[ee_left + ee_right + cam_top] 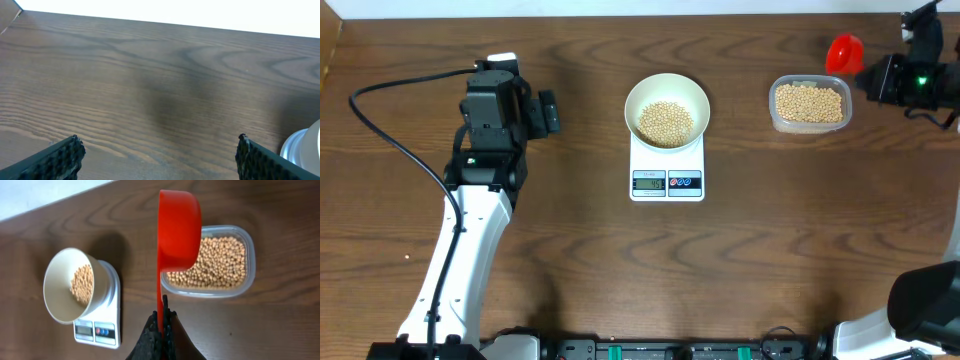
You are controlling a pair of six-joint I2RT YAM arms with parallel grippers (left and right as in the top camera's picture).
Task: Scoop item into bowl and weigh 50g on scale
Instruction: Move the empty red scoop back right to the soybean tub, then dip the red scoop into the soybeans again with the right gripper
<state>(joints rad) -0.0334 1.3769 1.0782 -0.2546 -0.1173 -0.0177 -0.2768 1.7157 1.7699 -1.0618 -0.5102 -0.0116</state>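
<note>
The white bowl (666, 108) holds a heap of tan beans (665, 123) and stands on the white scale (667, 172), whose display and red and blue buttons face the front edge; both also show in the right wrist view, bowl (65, 287) and scale (100, 325). My right gripper (163, 314) is shut on the thin handle of a red scoop (179, 230), held on its side above the clear tub of beans (215, 262); overhead the scoop (844, 52) is at the far right. My left gripper (159, 145) hangs open over bare wood, left of the scale.
The clear plastic tub (809, 104) of beans sits right of the scale. The left arm (485, 150) with its black cable lies over the table's left side. A white rounded object (305, 147) shows at the left wrist view's right edge.
</note>
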